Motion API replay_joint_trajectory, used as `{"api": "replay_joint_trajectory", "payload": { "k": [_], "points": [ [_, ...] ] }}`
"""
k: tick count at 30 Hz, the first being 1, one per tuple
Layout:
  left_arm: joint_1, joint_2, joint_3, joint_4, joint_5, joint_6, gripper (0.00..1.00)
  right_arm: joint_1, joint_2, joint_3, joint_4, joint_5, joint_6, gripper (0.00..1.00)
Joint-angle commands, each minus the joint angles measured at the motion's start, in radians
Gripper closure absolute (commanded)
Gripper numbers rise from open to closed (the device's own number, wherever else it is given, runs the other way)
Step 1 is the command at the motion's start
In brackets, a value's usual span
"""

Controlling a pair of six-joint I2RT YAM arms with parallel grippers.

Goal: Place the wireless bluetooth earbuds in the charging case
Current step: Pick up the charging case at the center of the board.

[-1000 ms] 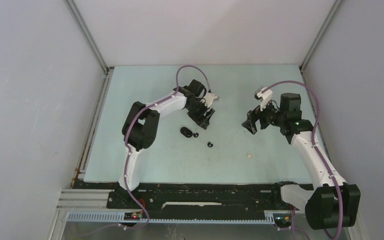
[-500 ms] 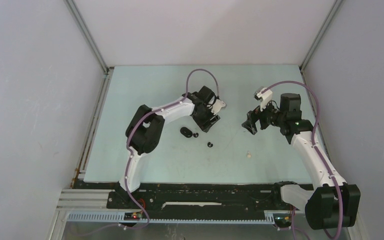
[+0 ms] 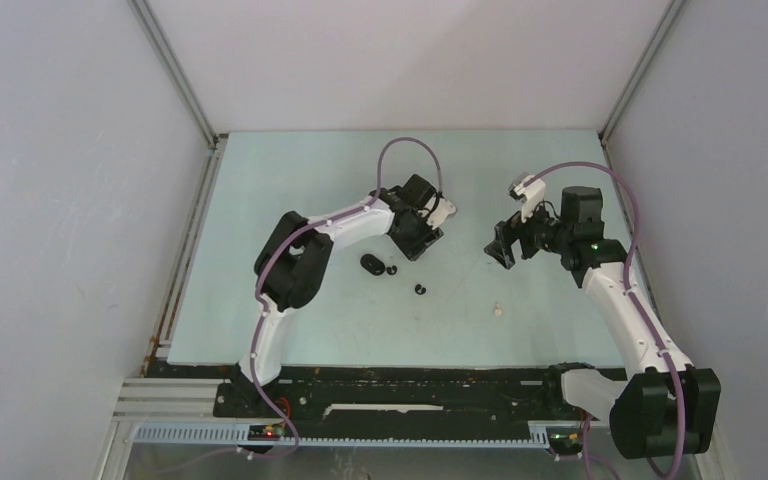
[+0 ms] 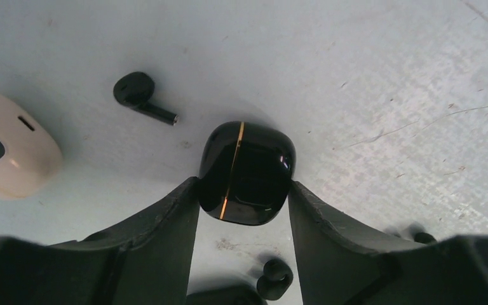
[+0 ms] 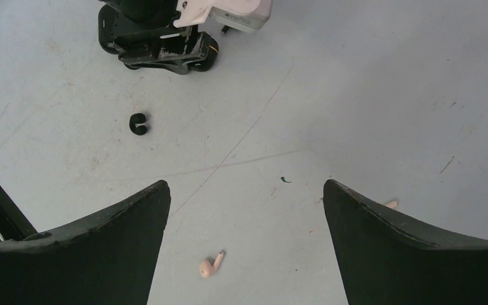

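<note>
A glossy black charging case (image 4: 244, 168) with a thin gold seam lies on the table. My left gripper (image 4: 242, 187) is closing on it, a fingertip at each side. In the top view the left gripper (image 3: 417, 240) hides this case. A black stemmed earbud (image 4: 141, 95) lies beyond it on the left, and a black curled earbud (image 4: 274, 277) lies between the fingers nearer the wrist. My right gripper (image 5: 246, 190) hangs open above the table with nothing in it. A beige earbud (image 5: 210, 265) lies under it, and a black curled earbud (image 5: 139, 124) lies further off.
A beige case (image 4: 6, 152) lies left of the black one. In the top view a dark oval case (image 3: 371, 263) lies near two black earbuds (image 3: 392, 269) (image 3: 420, 290). Another beige earbud (image 3: 498, 311) lies toward the front. White walls enclose the table.
My left arm has reached further right and its jaws have narrowed from wide open onto the black case. The right arm has not moved.
</note>
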Motion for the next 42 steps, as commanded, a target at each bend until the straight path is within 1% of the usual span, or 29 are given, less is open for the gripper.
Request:
{"api": "replay_joint_trajectory", "payload": {
  "k": [1,4,8,11,12,14,16,17,19,20,23,26,28,32,38,42],
  "points": [
    [-0.023,0.007,0.000,0.063,0.004,0.014,0.41,-0.001,0.011,0.038,0.005,-0.021,-0.001,0.08],
    [-0.027,0.006,-0.002,0.067,0.011,0.023,0.45,-0.003,0.016,0.038,0.005,-0.021,0.000,0.08],
    [-0.026,0.001,-0.012,0.066,0.010,0.021,0.59,-0.003,0.016,0.038,0.011,-0.008,0.011,0.08],
    [-0.035,-0.055,-0.060,0.091,0.001,-0.008,0.65,-0.027,0.038,0.059,0.041,0.076,0.128,0.09],
    [-0.046,-0.095,-0.096,0.118,-0.010,-0.017,0.69,-0.050,0.052,0.069,0.052,0.099,0.183,0.09],
    [-0.086,-0.219,-0.211,0.227,-0.056,-0.029,0.73,-0.113,0.099,0.076,0.058,0.089,0.272,0.13],
    [-0.125,-0.340,-0.338,0.358,-0.091,-0.029,0.75,-0.167,0.163,0.088,0.037,0.030,0.332,0.19],
    [-0.140,-0.380,-0.372,0.385,-0.093,-0.033,0.77,-0.185,0.202,0.102,0.019,-0.009,0.342,0.24],
    [-0.159,-0.420,-0.375,0.354,-0.085,-0.053,0.82,-0.191,0.270,0.135,-0.027,-0.088,0.357,0.37],
    [-0.175,-0.432,-0.372,0.327,-0.092,-0.055,0.84,-0.179,0.294,0.148,-0.050,-0.112,0.355,0.38],
    [-0.232,-0.476,-0.401,0.325,-0.144,-0.040,0.85,-0.125,0.324,0.165,-0.071,-0.179,0.351,0.37],
    [-0.273,-0.492,-0.412,0.328,-0.165,-0.048,0.85,-0.082,0.335,0.165,-0.067,-0.287,0.367,0.36],
    [-0.288,-0.494,-0.412,0.330,-0.178,-0.057,0.85,-0.071,0.352,0.165,-0.062,-0.342,0.393,0.36],
    [-0.308,-0.486,-0.387,0.327,-0.188,-0.071,0.85,-0.036,0.375,0.165,-0.064,-0.421,0.391,0.39],
    [-0.318,-0.485,-0.366,0.335,-0.173,-0.068,0.85,0.006,0.388,0.165,-0.069,-0.431,0.373,0.42],
    [-0.318,-0.487,-0.363,0.342,-0.159,-0.068,0.86,0.009,0.420,0.165,-0.064,-0.488,0.373,0.44]
  ]
}}
